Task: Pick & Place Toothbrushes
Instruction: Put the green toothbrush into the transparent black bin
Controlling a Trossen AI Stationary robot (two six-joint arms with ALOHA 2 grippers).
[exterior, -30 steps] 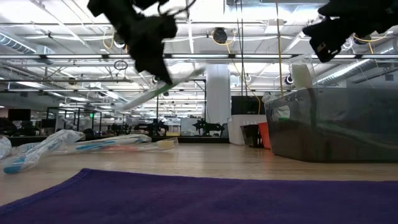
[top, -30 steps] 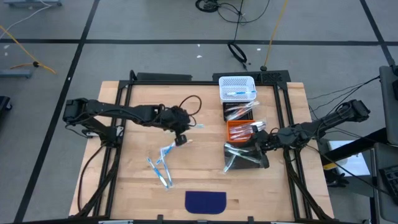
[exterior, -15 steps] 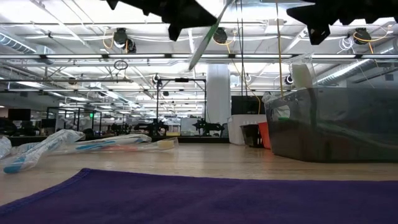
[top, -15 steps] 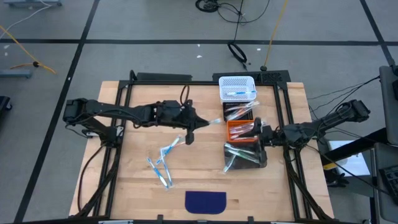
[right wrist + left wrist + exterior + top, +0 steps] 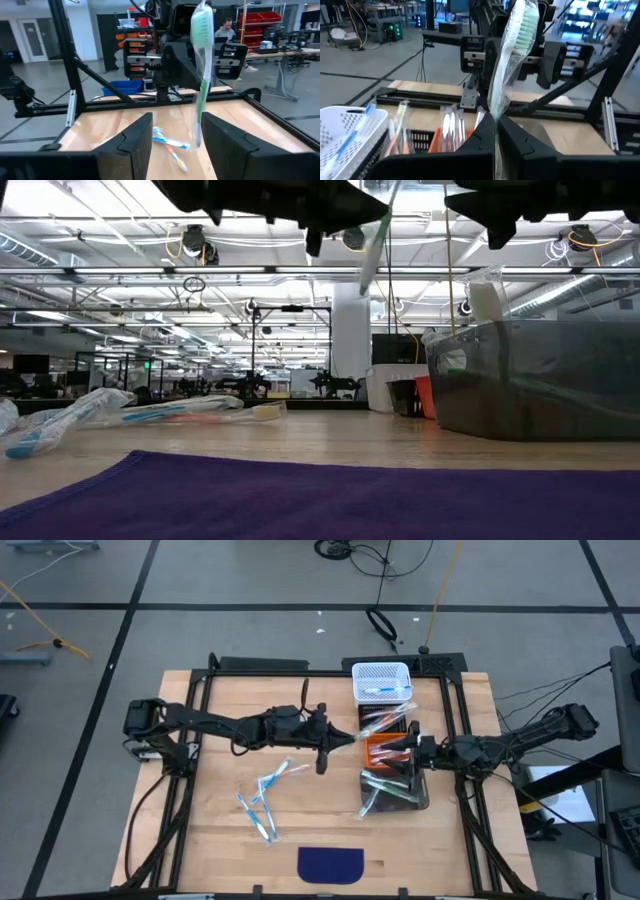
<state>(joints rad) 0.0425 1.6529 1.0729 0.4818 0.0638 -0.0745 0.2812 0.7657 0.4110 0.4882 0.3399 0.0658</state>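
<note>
Loose toothbrushes (image 5: 262, 802) lay on the table's (image 5: 200, 840) left half. Left gripper (image 5: 327, 744) was mid-table, clamped on a wrapped green toothbrush (image 5: 512, 55) held aloft beside the bins (image 5: 392, 755). Right gripper (image 5: 415, 751) hung above the bins, fingers apart, empty

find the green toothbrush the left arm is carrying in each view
High view: green toothbrush at centre, just left of the bins.
Low view: hanging near the top, right of centre.
Left wrist view: upright above the shut fingers.
Right wrist view: upright at centre.
Shared landmark: left gripper holding it.
</note>
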